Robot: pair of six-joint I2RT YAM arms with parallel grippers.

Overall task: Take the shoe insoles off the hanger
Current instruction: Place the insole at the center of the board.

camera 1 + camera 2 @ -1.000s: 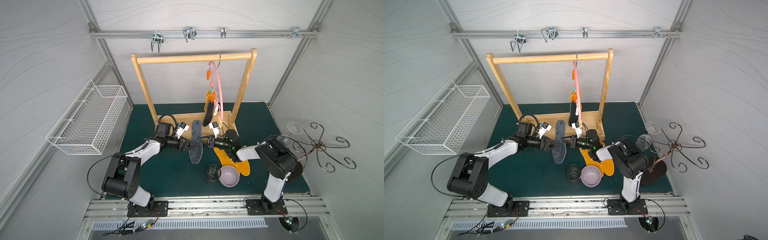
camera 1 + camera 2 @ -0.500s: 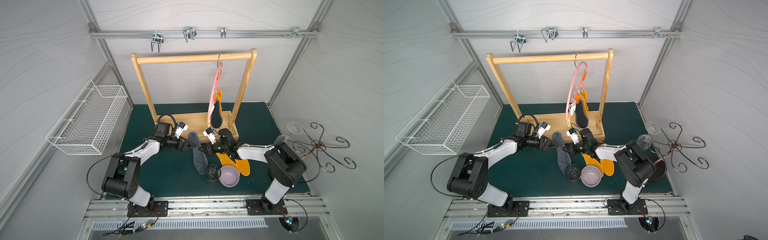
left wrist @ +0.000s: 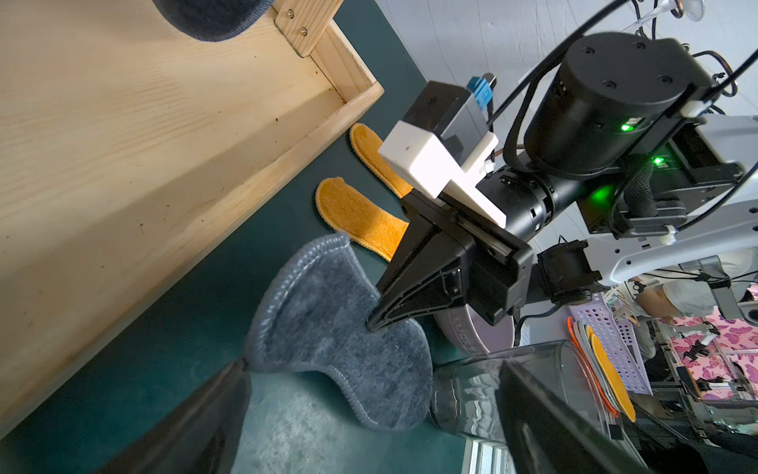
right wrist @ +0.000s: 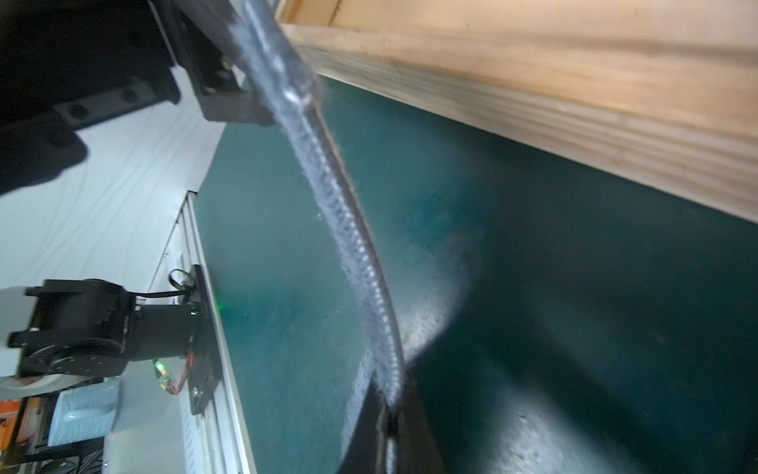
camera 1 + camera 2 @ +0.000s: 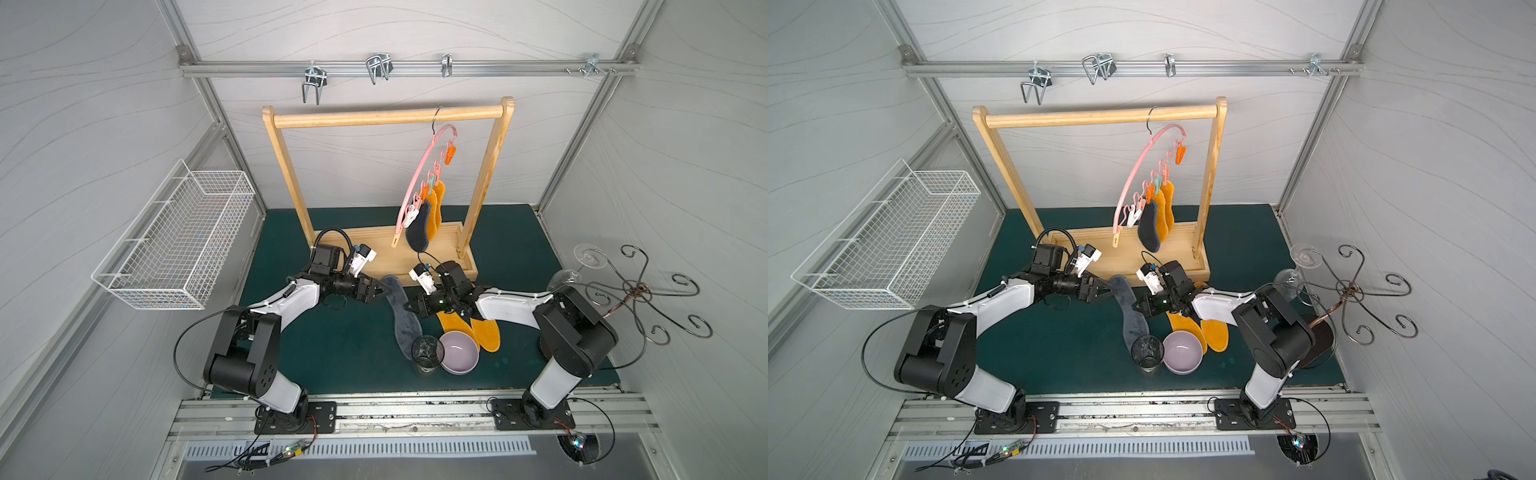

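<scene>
The pink hanger [image 5: 419, 174] [image 5: 1138, 174] hangs by its hook from the wooden rail. A dark grey insole [image 5: 417, 232] [image 5: 1148, 232] and mustard-orange insoles [image 5: 436, 203] [image 5: 1168, 203] are clipped to it. Another dark grey insole [image 5: 405, 328] [image 5: 1131, 320] [image 3: 328, 328] is held up over the green mat, and my right gripper [image 5: 409, 308] [image 5: 1138, 308] [image 4: 389, 422] is shut on its long edge [image 4: 348, 230]. My left gripper [image 5: 381, 286] [image 5: 1109, 289] [image 3: 369, 427] stands open at that insole's far end, which touches one fingertip [image 3: 242, 369]. Two orange insoles [image 5: 486, 336] [image 3: 352, 213] lie under the right arm.
A dark glass [image 5: 426, 351] [image 3: 471, 394] and a lilac bowl [image 5: 459, 353] stand at the grey insole's near end. The wooden rack's base tray [image 5: 374, 257] [image 4: 533, 102] sits just behind both grippers. A wire basket [image 5: 178, 245] hangs at left, a metal stand [image 5: 636, 291] at right.
The right gripper has lowered the grey insole toward the front and the glass. The hanger has swung round, now showing its arch. The left arm has stayed put, open.
</scene>
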